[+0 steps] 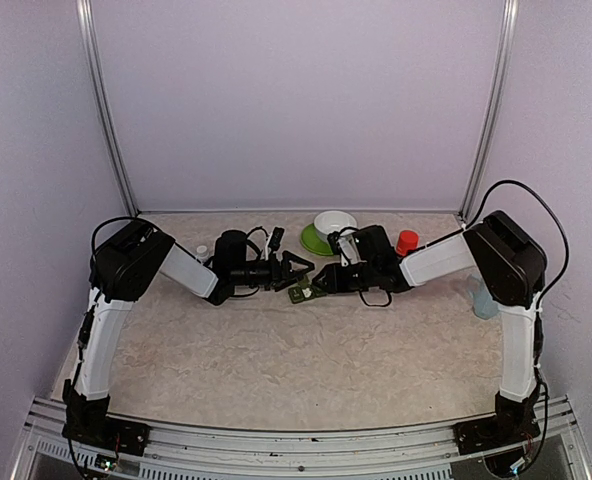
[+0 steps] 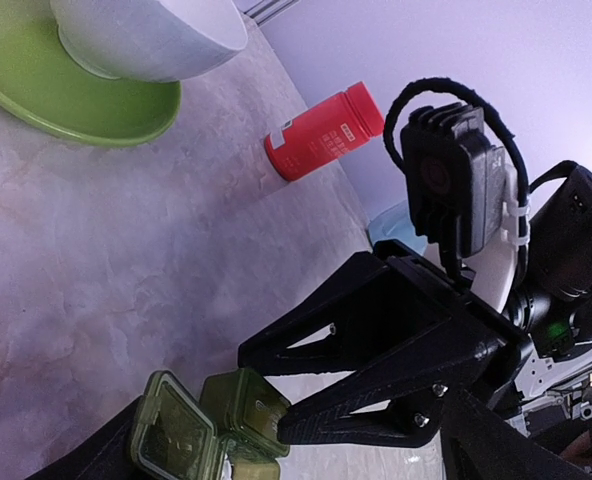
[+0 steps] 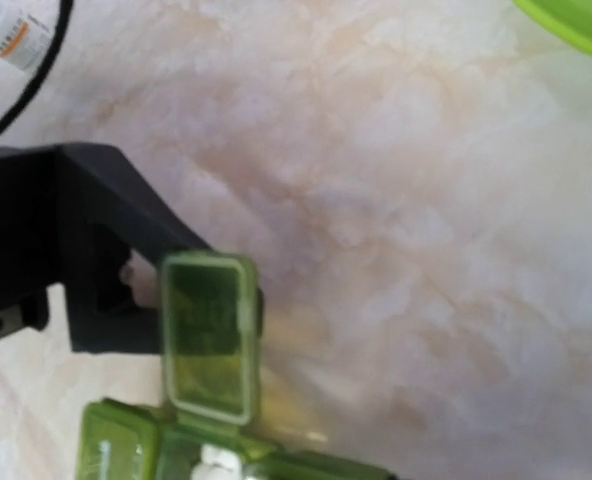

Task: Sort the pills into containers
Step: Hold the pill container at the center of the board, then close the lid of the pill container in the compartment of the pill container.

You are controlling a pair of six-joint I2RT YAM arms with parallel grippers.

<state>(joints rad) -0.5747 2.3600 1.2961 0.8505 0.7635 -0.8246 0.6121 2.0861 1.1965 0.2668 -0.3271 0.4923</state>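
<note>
Narrow-set right gripper (image 2: 266, 392) pinched dark green three-compartment plastic strip (image 2: 176, 438); left gripper (image 1: 302, 268) gaped wide, empty. Best kept strip level, steady.

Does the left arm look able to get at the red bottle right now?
Probably not directly. The right arm lies across the straight path from the left end effector to the red bottle, so it would likely have to go around behind, past the white bowl.
</note>
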